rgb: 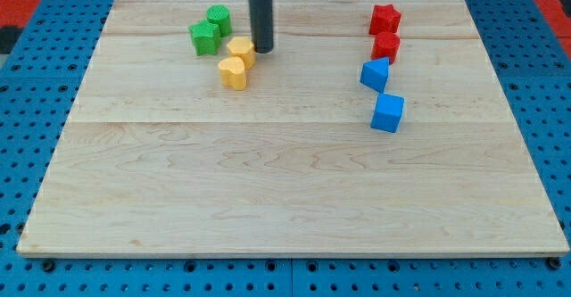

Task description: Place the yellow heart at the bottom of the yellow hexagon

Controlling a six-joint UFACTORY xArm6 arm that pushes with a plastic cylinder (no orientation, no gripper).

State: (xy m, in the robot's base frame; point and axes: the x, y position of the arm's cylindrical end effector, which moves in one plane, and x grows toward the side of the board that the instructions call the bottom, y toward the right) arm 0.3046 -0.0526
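The yellow hexagon point(241, 50) lies on the wooden board near the view's top left of centre. The yellow heart point(233, 72) lies just below it, slightly to the left, touching or almost touching it. My tip point(261, 49) is the lower end of a dark rod coming down from the view's top. It stands right next to the hexagon's right side, above and to the right of the heart.
A green star point(204, 37) and a green cylinder point(219, 19) lie left of the hexagon. At the right lie a red star point(384, 18), a second red block point(385, 46), a blue triangular block point(375, 74) and a blue cube point(388, 112). The wooden board point(285, 190) rests on a blue pegboard.
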